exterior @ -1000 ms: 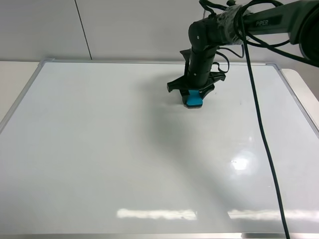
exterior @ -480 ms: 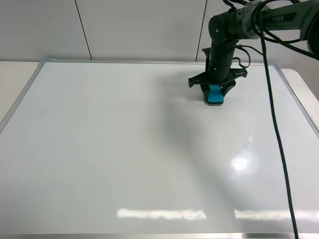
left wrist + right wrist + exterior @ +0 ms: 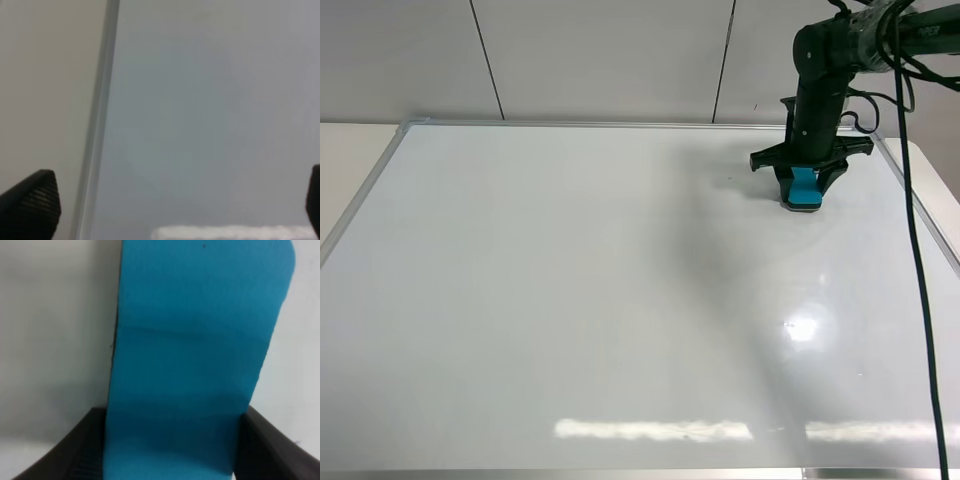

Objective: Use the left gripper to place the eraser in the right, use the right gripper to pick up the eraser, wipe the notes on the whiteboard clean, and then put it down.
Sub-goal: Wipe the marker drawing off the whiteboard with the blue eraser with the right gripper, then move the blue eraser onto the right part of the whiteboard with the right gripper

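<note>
My right gripper (image 3: pixel 804 186) is shut on the teal-blue eraser (image 3: pixel 803 189) and presses it onto the whiteboard (image 3: pixel 570 300) at its far right corner. The right wrist view shows the eraser (image 3: pixel 200 350) held between the two black fingers (image 3: pixel 80 450). No notes show on the board; its surface looks white all over. My left gripper (image 3: pixel 170 210) is out of the exterior view; its wrist view shows two black fingertips (image 3: pixel 30 200) far apart, open and empty, above the board's silver frame (image 3: pixel 97 130).
The board's silver frame (image 3: pixel 920 210) runs close to the right of the eraser. A black cable (image 3: pixel 920 300) hangs from the right arm across the board's right side. Cream table (image 3: pixel 340 170) shows beyond the left frame.
My right gripper has slid the eraser to the right across the far part of the board, from near the middle to the far right corner.
</note>
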{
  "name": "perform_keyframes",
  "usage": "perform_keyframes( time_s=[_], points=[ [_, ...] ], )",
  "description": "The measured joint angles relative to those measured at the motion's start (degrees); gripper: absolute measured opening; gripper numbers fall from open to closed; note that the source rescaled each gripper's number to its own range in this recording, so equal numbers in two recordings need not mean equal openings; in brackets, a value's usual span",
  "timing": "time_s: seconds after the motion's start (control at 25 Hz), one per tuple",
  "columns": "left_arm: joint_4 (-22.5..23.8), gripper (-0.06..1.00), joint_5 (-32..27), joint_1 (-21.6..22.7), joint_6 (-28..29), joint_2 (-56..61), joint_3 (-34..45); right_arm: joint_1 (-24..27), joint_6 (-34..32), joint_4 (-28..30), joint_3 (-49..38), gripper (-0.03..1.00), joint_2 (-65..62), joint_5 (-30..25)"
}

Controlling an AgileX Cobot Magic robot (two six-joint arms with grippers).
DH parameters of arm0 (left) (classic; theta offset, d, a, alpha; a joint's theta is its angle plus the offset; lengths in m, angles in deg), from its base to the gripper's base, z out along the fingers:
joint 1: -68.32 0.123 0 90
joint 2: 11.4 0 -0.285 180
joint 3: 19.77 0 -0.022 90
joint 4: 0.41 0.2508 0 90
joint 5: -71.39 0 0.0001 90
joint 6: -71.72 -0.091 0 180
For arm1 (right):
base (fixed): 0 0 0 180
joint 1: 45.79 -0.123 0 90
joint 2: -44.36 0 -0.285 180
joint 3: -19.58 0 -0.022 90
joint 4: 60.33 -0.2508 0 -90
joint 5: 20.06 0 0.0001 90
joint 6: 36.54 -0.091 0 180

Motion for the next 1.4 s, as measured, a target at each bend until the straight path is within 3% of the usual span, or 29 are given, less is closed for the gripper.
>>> perform_keyframes(
  time_s=[0.32,0.52,0.84,1.12,1.4],
  points=[
    [0.0,1.0,0.0,0.0,0.0,0.0,0.0,-10.0,-3.77,-2.51,0.08,0.0,0.06,7.56],
    [0.0,1.0,0.0,0.0,0.0,0.0,0.0,-13.16,-5.75,-2.97,2.85,0.0,1.71,8.51],
    [0.0,1.0,0.0,0.0,0.0,0.0,0.0,-12.41,-6.46,-4.47,5.81,0.0,3.19,6.14],
    [0.0,1.0,0.0,0.0,0.0,0.0,0.0,-6.57,-6.41,-5.04,6.2,0.0,3.19,3.18],
    [0.0,1.0,0.0,0.0,0.0,0.0,0.0,-4.89,-2.21,-2.93,6.0,0.0,2.22,-1.3]
  ],
)
